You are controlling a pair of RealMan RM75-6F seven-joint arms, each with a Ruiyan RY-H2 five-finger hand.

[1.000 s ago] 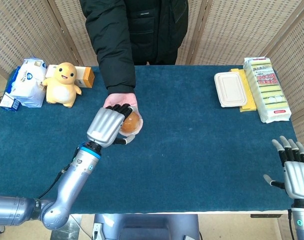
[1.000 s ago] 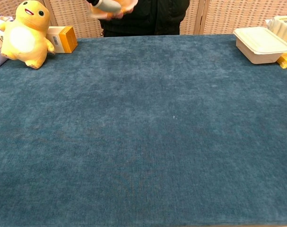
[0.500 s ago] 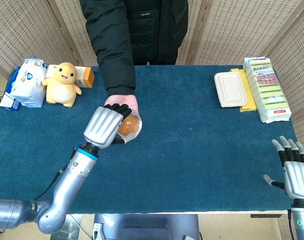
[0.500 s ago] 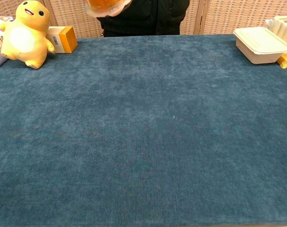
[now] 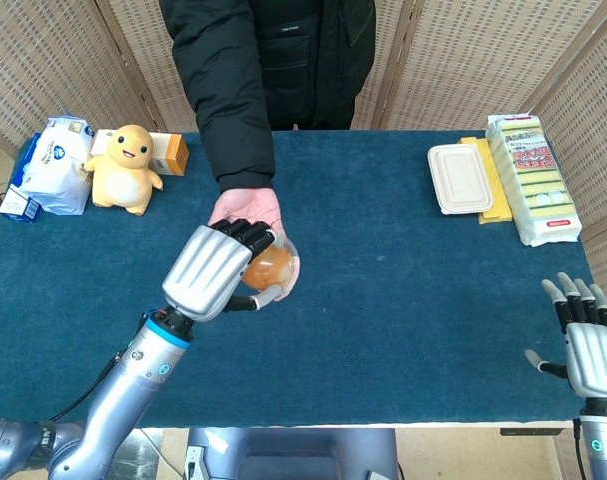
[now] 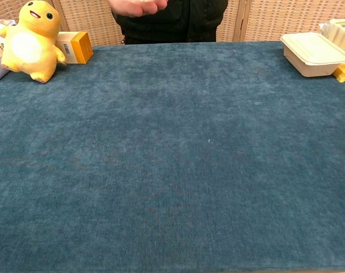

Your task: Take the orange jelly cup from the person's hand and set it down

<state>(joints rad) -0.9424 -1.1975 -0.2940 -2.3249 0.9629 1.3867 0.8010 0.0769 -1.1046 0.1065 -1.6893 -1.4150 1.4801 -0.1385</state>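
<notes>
The orange jelly cup (image 5: 269, 268) is gripped by the left hand (image 5: 215, 272), just above the person's hand (image 5: 245, 208). The right hand (image 5: 588, 345) is held empty, fingers spread, well right of the cup.

Far left of the worktop (image 5: 403, 300), a toy (image 5: 125, 168) stands between a bag (image 5: 55, 165) and a box (image 5: 169, 153). Far right, a lidded container (image 5: 460, 179) lies beside a tall pack (image 5: 533, 178). The person's hand (image 5: 245, 209) sits under the jelly cup (image 5: 270, 268); the right robot hand (image 5: 587, 340) is near the right corner.
</notes>
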